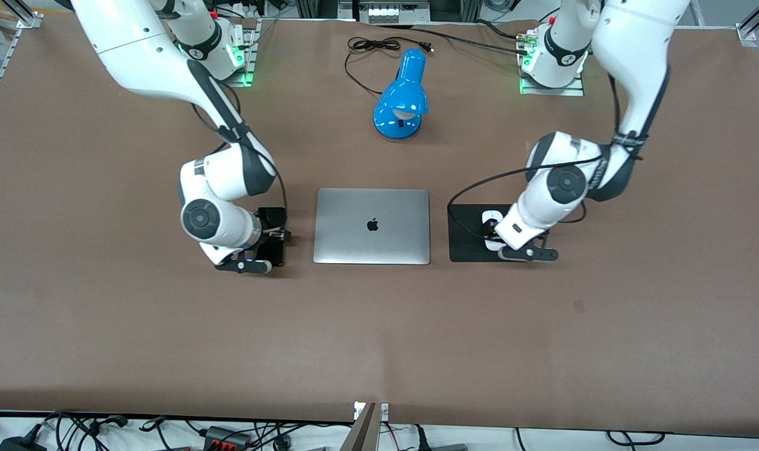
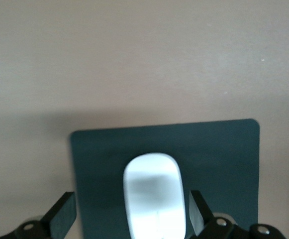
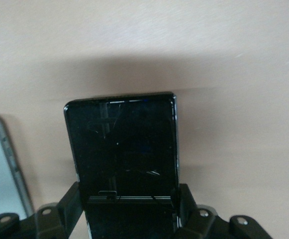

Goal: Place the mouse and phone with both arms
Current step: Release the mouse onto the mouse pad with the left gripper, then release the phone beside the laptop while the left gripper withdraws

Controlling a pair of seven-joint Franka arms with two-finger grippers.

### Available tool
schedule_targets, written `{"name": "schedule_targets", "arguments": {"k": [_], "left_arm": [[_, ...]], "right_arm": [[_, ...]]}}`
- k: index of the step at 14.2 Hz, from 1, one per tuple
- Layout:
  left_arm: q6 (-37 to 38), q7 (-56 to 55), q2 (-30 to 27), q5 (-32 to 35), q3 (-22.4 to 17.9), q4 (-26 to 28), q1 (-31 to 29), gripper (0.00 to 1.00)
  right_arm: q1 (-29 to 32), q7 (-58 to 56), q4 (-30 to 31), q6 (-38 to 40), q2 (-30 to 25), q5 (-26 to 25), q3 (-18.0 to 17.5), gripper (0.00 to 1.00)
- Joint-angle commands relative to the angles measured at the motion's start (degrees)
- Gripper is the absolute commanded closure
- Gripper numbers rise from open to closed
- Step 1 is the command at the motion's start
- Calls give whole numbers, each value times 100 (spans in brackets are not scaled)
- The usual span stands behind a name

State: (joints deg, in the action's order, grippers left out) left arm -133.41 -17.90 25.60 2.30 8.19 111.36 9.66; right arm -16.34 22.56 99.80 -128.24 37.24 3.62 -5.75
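left gripper [image 2: 129,219] low over black mat [image 1: 467,233], fingers spread wide either side of mouse [image 2: 155,194], not clamped. right gripper [image 3: 127,209] closed on phone [image 3: 122,149] at laptop's [image 1: 372,225] 9 o'clock on worktop [image 1: 379,338].

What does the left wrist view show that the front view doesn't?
Only the left wrist view: the left claw fingers standing apart on either side of the mouse, one finger well clear of it.
Only the front view: the laptop, blue lamp and right claw at the phone.
Both: the mouse on the black mat.
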Motion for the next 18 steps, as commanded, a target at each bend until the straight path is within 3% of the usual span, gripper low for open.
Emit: {"name": "schedule_targets", "arguments": {"k": [1,4,9,11,14,16,18], "left_arm": [[1155,-56,-72,121,7,-753,-201,0],[2342,-47,-46,130,-1,-1877,-315,0],[3241,1111,-72,121,-1,-3004,-991,0],[3844,1297,-212,130,7,-3355,-1264,0],[4848,1359,-598,104,7,-3559,-1518,0],[5052,1717,-836,43,69,-3533,-1870,0],[5035,2167,-994,-54,-97,-3350,-1784,0]], "right_arm": [[-159,117,-5,-95,29,87,13,68],[-168,212,4,-192,143,87,13,68],[-344,354,4,-324,223,78,21,65],[-318,345,4,-316,214,78,21,0],[-309,275,-48,-106,-109,51,56,0],[-265,205,-223,403,-470,-28,135,0],[-142,152,-635,1166,-839,-54,188,0]]}}
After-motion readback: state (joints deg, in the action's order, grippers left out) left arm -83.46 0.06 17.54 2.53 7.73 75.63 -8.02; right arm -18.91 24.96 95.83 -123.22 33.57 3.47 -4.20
